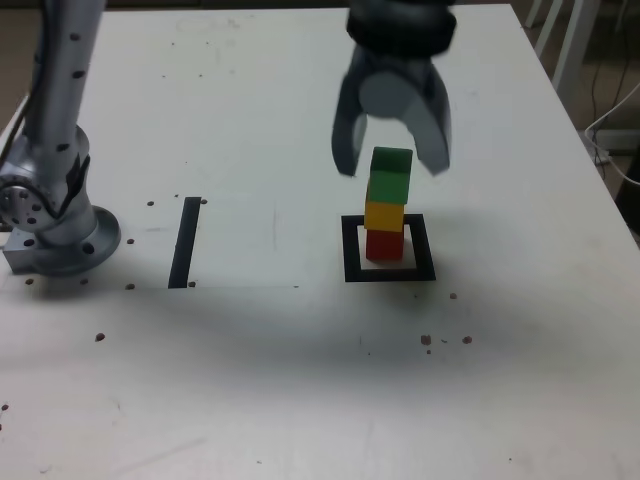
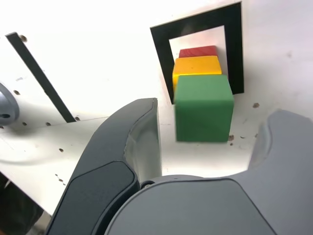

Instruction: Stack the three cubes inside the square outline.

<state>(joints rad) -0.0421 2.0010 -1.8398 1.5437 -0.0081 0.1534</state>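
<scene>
Standing upright inside the square outline (image 1: 389, 273), red-yellow-green cube stack (image 1: 387, 205), long axis vertical, end effector (image 1: 393, 160) wide apart above.

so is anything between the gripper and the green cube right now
Nothing visible. The open gripper straddles the green cube, with clear gaps on both sides in the wrist view. The green cube tops the stack, on the yellow cube and red cube, inside the square outline.

White table (image 1: 260, 380), speckled with small dark spots, carries the square outline (image 1: 350, 250) with the red cube (image 1: 384, 245) resting inside it, a straight black strip (image 1: 185, 242), and the arm's grey base (image 1: 60, 240).
</scene>
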